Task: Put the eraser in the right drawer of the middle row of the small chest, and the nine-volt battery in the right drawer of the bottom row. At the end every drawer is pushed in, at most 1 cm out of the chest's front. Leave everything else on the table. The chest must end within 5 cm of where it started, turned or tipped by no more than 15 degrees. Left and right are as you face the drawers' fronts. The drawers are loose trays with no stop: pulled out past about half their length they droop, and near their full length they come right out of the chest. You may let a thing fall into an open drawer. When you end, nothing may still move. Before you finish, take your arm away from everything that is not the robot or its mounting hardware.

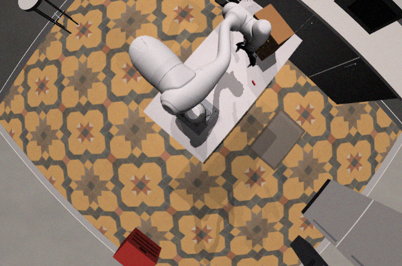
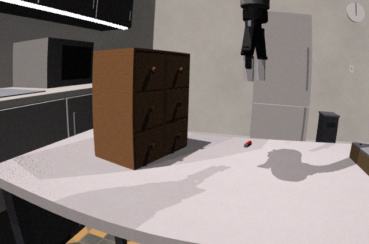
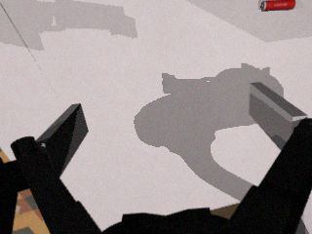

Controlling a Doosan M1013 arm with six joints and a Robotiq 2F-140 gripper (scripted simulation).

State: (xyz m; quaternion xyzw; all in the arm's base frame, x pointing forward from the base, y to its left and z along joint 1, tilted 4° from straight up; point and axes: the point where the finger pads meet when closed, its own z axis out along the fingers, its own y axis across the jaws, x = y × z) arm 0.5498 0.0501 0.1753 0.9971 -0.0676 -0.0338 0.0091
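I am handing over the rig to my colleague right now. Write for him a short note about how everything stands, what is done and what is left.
Gripper: open, nothing held, above the table.
Chest: upright on the table, all six drawers look pushed in.
Eraser and nine-volt battery: neither can be made out in any view. A small red cylinder lies on the table; leave it.
Done: cannot tell whether either drawer is loaded.
Left: find out where both items are, then finish whatever is missing.
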